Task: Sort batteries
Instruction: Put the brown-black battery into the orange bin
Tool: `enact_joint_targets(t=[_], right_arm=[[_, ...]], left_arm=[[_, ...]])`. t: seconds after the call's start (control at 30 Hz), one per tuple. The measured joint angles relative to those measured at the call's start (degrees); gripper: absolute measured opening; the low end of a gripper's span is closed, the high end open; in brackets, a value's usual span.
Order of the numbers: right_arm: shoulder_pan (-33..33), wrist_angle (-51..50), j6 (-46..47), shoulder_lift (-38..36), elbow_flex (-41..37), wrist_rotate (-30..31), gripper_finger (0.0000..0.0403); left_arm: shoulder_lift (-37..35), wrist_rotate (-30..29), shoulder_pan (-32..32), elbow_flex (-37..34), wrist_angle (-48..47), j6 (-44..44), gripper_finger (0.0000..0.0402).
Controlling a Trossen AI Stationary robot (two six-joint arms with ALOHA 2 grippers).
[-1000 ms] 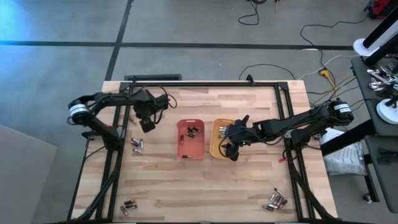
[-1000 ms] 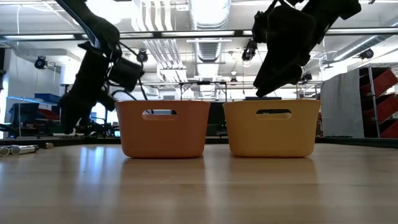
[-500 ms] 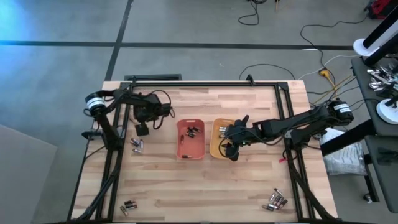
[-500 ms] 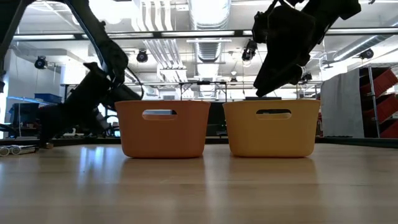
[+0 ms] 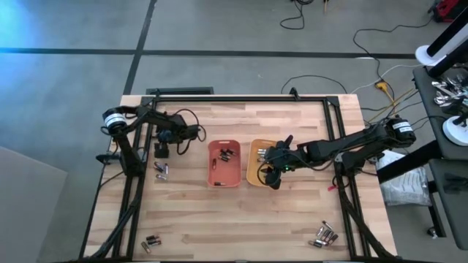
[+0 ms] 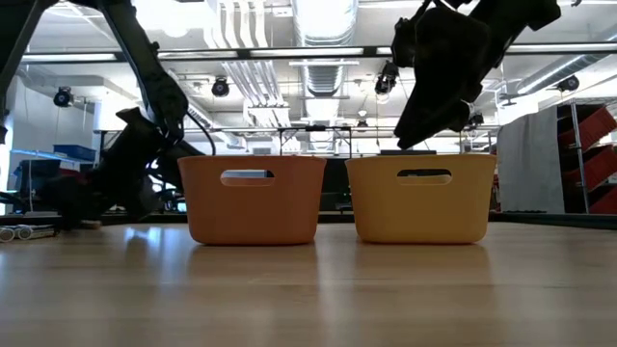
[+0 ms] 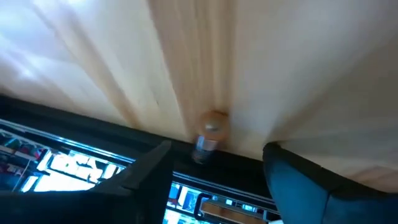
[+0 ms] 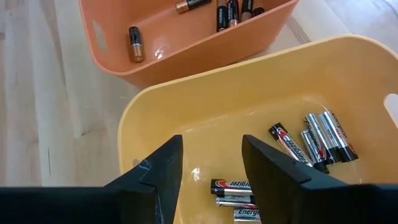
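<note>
My left gripper (image 5: 161, 150) hangs low and open near the table's left edge. One dark, copper-ended battery (image 7: 208, 133) lies at that edge, just ahead of the fingers and untouched. My right gripper (image 8: 214, 163) stands open over the yellow tray (image 5: 257, 172), holding nothing. Silvery batteries (image 8: 317, 138) lie on the yellow tray's floor. Dark, copper-banded batteries (image 8: 230, 11) lie in the orange tray (image 5: 216, 175). Loose batteries (image 5: 161, 169) lie on the wood beside my left gripper.
More loose batteries lie near the front left corner (image 5: 150, 241) and the front right corner (image 5: 324, 234). The two trays stand side by side mid-table (image 6: 253, 198) (image 6: 420, 198). A dark frame rail runs along the table's left edge (image 5: 134, 175).
My left gripper has gone down and toward the table's left edge, away from the orange tray, and now hangs close to the wood. My right gripper has kept still over the yellow tray.
</note>
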Motion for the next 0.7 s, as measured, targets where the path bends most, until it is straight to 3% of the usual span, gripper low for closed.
enact_joint_targets(t=[0.13, 0.37, 0.57, 0.7], right_arm=[[0.7, 0.0, 0.1, 0.0, 0.0, -0.2, 0.0145], [2.0, 0.0, 0.1, 0.0, 0.0, -0.2, 0.0125], [2.0, -0.5, -3.1, -0.8, 2.5, -0.1, 0.011], [2.0, -0.9, -9.6, -0.9, 6.6, 0.2, 0.01]], left_arm=[[0.0, 0.8, 0.1, -0.5, 0.2, 1.4, 0.0167], [-0.4, 3.2, 0.3, 1.1, 0.9, -5.0, 0.0022], [-6.6, 7.4, -0.8, 1.7, 4.5, -10.4, 0.0021], [-15.9, 16.9, -1.3, 1.5, 5.6, -17.2, 0.0021]])
